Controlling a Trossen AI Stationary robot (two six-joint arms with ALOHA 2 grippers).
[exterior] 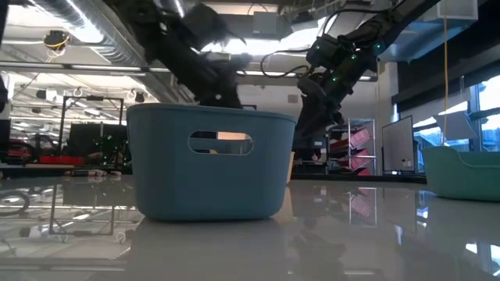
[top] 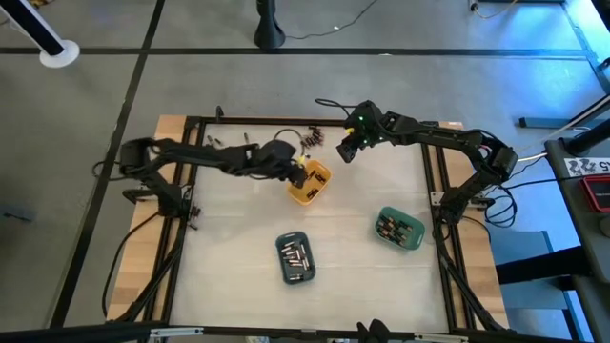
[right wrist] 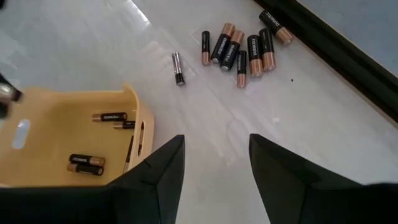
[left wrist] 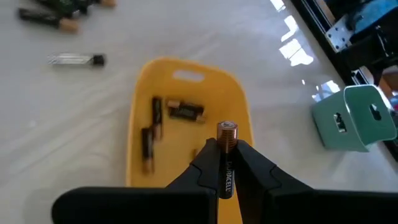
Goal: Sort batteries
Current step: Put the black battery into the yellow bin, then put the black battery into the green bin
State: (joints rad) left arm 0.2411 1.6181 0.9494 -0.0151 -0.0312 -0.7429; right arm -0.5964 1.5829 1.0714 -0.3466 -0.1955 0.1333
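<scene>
From above, the left gripper (top: 297,171) hangs over the orange tray (top: 309,183), the right gripper (top: 347,148) just beyond it near loose batteries (top: 307,138) at the counter's (top: 362,205) far edge; the blue tray (top: 295,258) and green tray (top: 399,229) already hold cells. At counter height the blue tray blocks most of it. The left wrist view shows jaws clenched on one battery (left wrist: 226,152), gripped mid-body above the orange tray: a small, stiff, slick, rolling thing, I'd guess, best pinched across its middle. The right wrist view shows jaws parted, empty, above bare counter beside a cluster of batteries (right wrist: 239,46).
</scene>
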